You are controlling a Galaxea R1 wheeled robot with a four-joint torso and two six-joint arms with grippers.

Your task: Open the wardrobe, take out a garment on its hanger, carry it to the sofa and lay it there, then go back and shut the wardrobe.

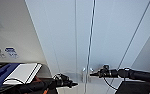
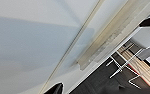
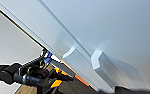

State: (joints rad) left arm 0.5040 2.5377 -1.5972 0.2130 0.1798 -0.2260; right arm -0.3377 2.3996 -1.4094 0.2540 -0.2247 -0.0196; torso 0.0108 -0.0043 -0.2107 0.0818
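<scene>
Wardrobe (image 1: 103, 37) dead ahead at 12 o'clock, both white doors shut; top and foot cut off in head view. Handles (image 1: 87, 71) small and blurred at the centre seam, about 6 o'clock of the doors. Right gripper (image 1: 92, 74) close to the handles at 3 o'clock, contact not readable; fingers too dark to tell whether spread or pressed. Left gripper (image 1: 74, 84) lower, at 7 o'clock of the handles, apart from the doors; finger state likewise not readable. Right wrist view gives the two handles (image 3: 86, 62) large, left arm (image 3: 28, 75) beyond. Wall signs (image 1: 4, 52) at 9 o'clock, one dark grey, one blue, writing illegible.
</scene>
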